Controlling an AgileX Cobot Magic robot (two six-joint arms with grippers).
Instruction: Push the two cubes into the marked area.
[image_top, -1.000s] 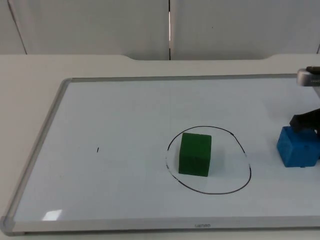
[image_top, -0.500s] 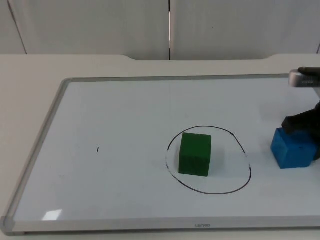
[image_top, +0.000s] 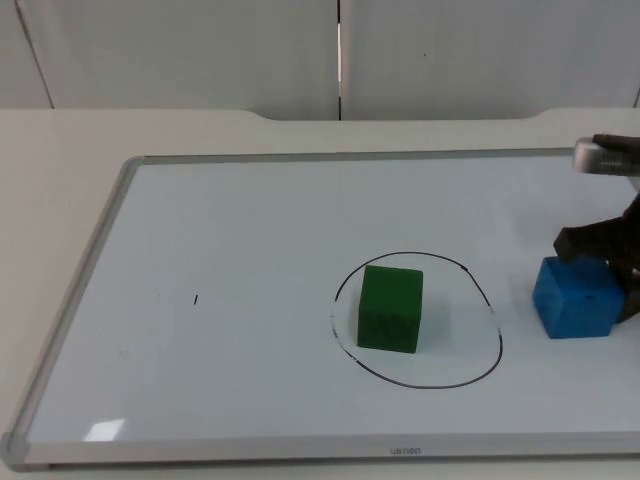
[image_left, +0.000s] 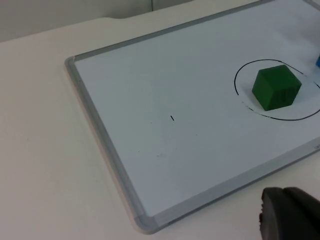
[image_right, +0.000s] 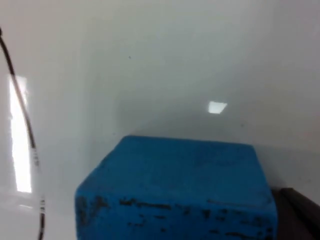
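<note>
Since the blue cube (image_top: 573, 298) sat just outside the circle (image_top: 417, 318) at its 3 o'clock, with the right gripper (image_top: 600, 250) touching it, I'd guess it's light and rigid, so shove low on the flat face. Both grippers' jaws were shut. Green cube (image_top: 390, 308) was already inside.

Evenly and brightly lit from overhead; soft short shadows beside the green cube (image_top: 390, 308) and blue cube (image_top: 573, 297); small glare patches on the glossy whiteboard (image_top: 104, 430); close blue cube soft in right wrist view
</note>
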